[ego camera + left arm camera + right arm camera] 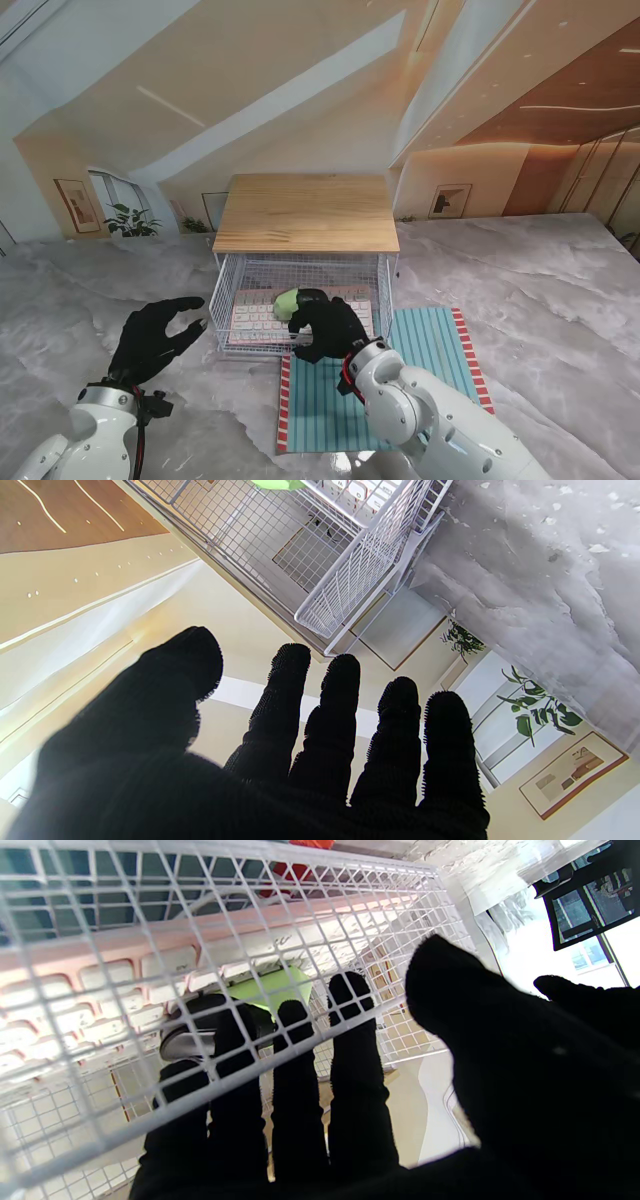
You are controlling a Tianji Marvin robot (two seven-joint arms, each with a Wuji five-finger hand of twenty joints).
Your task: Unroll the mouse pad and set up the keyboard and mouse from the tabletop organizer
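The teal striped mouse pad [430,350] with red-and-white ends lies unrolled flat on the table, in front of the organizer's right half. A pink-and-white keyboard [255,318] [100,985] lies in the pulled-out white wire basket [222,300] [350,575] [150,1116]. A light green mouse [286,302] [272,987] rests on the keyboard. My right hand [325,325] [325,1110] reaches into the basket with fingers stretched out, fingertips at the mouse, thumb held apart. My left hand [150,340] [280,760] hovers spread open just left of the basket, holding nothing.
The organizer's wooden top [305,212] overhangs the back of the basket. The table is grey marble-patterned. My right forearm [420,415] lies over the near part of the mouse pad.
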